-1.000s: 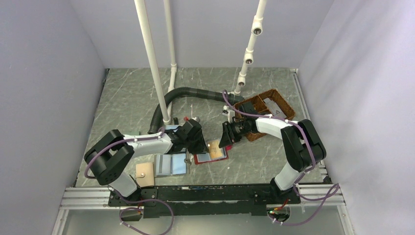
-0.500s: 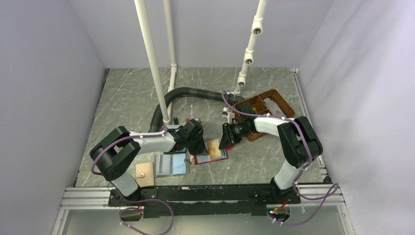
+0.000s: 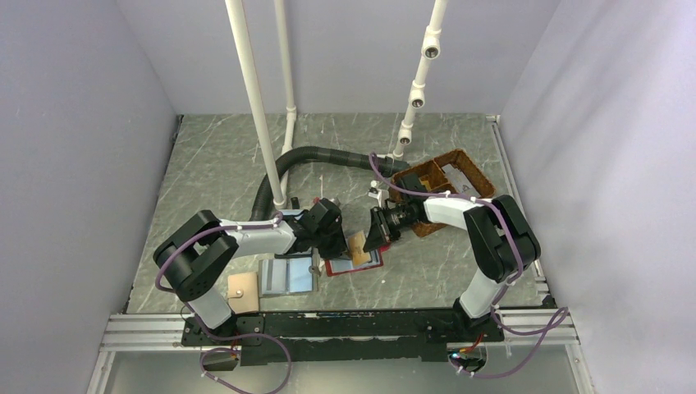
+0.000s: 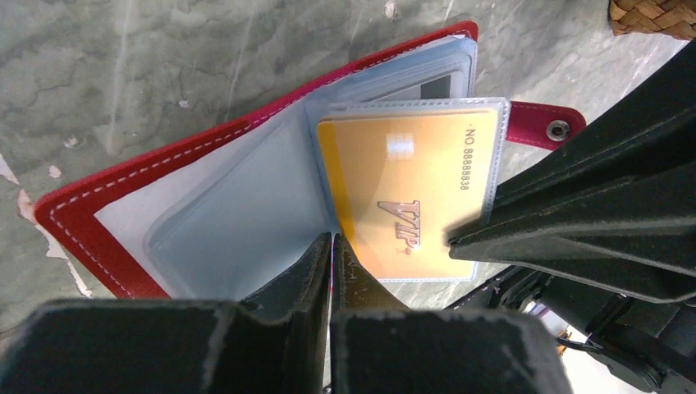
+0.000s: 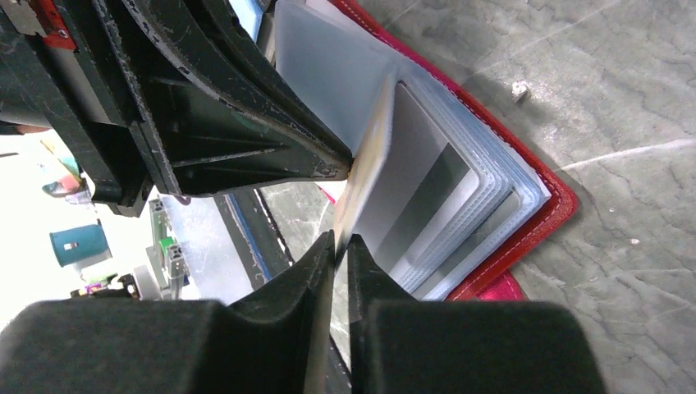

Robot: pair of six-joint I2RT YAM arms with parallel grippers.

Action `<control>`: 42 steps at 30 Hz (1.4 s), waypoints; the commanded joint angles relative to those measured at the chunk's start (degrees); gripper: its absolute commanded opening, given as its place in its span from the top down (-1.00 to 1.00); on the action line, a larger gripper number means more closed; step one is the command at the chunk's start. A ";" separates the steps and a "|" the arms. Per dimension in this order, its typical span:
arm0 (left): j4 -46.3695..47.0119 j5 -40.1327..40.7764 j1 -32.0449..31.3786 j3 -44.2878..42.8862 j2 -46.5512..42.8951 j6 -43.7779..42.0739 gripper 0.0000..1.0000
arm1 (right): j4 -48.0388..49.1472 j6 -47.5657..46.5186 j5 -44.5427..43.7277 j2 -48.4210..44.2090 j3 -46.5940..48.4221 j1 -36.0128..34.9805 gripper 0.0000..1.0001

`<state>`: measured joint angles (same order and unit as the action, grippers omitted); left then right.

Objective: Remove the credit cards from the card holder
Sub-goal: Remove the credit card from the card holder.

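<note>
Grey marble tabletop (image 3: 213,164) carries everything. Wicker basket (image 3: 447,176) sits far right, behind my right arm. Red card holder (image 4: 230,197) lies open mid-tabletop between my two pincers, clear sleeves fanned up. My left pincer (image 4: 331,246) is clenched on one sleeve's lower edge, near fold. My right pincer (image 5: 341,242) is clamped edge-on on raised sleeve with yellow VIP credit card (image 4: 410,189) inside. Card tilted up off holder, just beside left pincer's tips.
</note>
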<state>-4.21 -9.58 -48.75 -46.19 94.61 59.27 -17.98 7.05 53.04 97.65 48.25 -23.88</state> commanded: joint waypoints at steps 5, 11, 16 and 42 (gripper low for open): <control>4.54 -0.81 0.25 1.43 -3.21 1.47 0.80 | -1.37 -1.47 -1.21 0.38 3.04 -0.20 1.00; 6.91 0.84 0.67 6.62 -12.05 5.11 0.61 | 0.44 -1.20 0.58 -3.55 1.23 0.42 1.00; 16.09 0.40 1.02 12.95 -17.56 9.38 0.33 | 2.50 -0.92 6.79 -5.65 0.00 1.92 1.00; 32.27 0.97 1.31 19.50 -21.19 10.84 -0.15 | 8.39 -2.41 26.39 -10.95 -3.73 7.54 1.00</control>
<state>24.08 -8.67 -47.70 -28.16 73.01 71.96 -13.91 3.73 72.64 89.10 44.53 -16.71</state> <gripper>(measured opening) 0.582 0.010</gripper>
